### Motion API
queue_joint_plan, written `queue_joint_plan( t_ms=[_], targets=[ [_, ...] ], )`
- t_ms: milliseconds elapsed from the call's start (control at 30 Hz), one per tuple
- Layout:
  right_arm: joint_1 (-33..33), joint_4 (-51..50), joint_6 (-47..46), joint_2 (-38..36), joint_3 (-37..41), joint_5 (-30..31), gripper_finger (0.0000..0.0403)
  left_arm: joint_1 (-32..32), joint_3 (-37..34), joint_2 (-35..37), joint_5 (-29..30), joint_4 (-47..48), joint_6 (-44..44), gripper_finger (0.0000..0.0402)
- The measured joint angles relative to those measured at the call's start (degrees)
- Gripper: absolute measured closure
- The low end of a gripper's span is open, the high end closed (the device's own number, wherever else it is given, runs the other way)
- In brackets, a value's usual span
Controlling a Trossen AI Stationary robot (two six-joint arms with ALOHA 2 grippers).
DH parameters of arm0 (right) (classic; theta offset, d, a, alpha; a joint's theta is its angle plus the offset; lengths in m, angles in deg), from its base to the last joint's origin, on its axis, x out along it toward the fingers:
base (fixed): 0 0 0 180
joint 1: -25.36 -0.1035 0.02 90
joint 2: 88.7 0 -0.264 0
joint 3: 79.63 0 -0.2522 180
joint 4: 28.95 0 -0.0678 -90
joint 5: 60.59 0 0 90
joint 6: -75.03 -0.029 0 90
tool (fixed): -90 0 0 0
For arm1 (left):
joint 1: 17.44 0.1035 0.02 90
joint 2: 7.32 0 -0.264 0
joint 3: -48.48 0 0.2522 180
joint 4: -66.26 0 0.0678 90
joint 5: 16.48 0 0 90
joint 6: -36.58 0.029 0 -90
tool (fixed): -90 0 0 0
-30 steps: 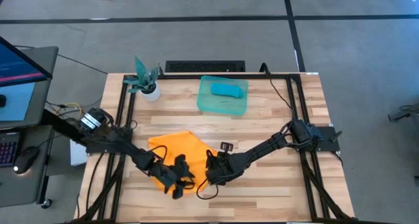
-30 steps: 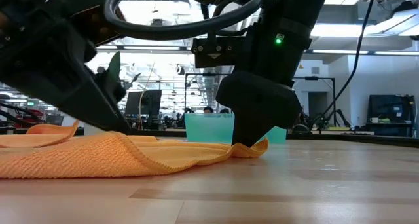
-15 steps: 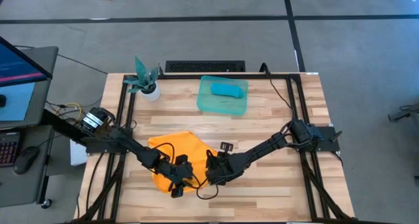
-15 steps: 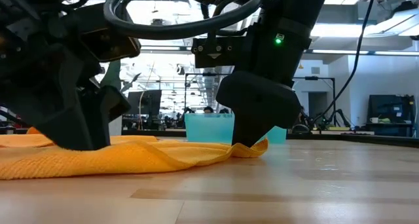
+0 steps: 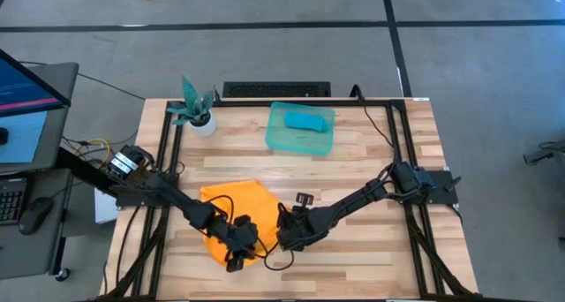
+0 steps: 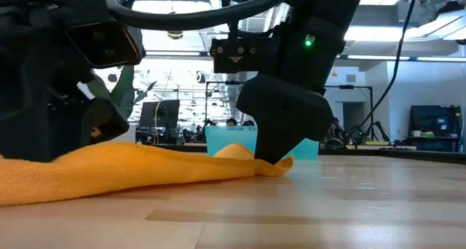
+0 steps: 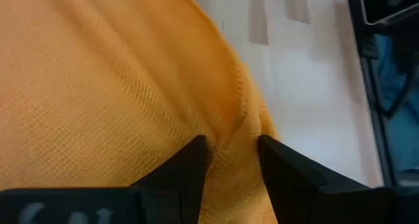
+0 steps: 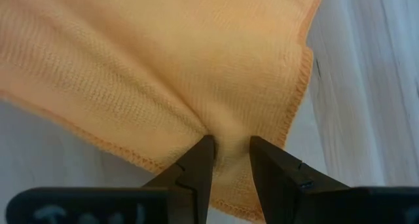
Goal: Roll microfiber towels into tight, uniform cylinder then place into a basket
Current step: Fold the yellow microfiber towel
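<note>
Left gripper (image 5: 237, 249) has slid frontward, bunching the orange towel (image 5: 231, 200) near the worktop's front edge. Both jaws pinch its hem, probably starting the roll.

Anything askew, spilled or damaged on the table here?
Nothing stands out. The orange towel lies bunched only because the left gripper and right gripper each pinch it; the turquoise towel sits rolled in the basket.

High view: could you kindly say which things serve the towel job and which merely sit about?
Job:
orange towel, pinched by left tool and right tool
blue towel
basket

Lying about:
potted plant
keyboard
</note>
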Motion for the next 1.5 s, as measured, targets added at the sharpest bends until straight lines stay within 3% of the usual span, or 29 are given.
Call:
queue_joint_plan(
  t_ms=[267,467,800,1100,1233,1500],
  targets=[
    [0.02,0.11,0.00,0.00,0.02,-0.01,0.0276,-2.97,0.88,-0.04,-7.41,-3.26,-3.35,0.0268],
    [0.02,0.19,0.00,0.00,0.04,0.03,0.0276,-7.15,4.70,-0.04,-6.44,-3.72,-6.23,0.0268],
    [0.02,0.26,0.02,0.00,0.05,0.08,0.0276,-10.84,5.92,-0.04,10.16,-3.07,-3.95,0.0268],
    [0.69,0.70,0.02,0.00,0.11,0.22,0.0276,-10.82,5.92,-0.04,10.51,-4.10,-3.93,0.0268],
    [1.13,1.01,0.02,0.00,0.09,-0.25,0.0276,-10.82,5.97,-0.04,10.99,2.39,-4.14,0.0268],
    [0.30,0.92,0.02,0.00,0.07,0.23,0.0276,-10.82,5.96,-0.04,20.67,18.22,-13.99,0.0268]
  ],
)
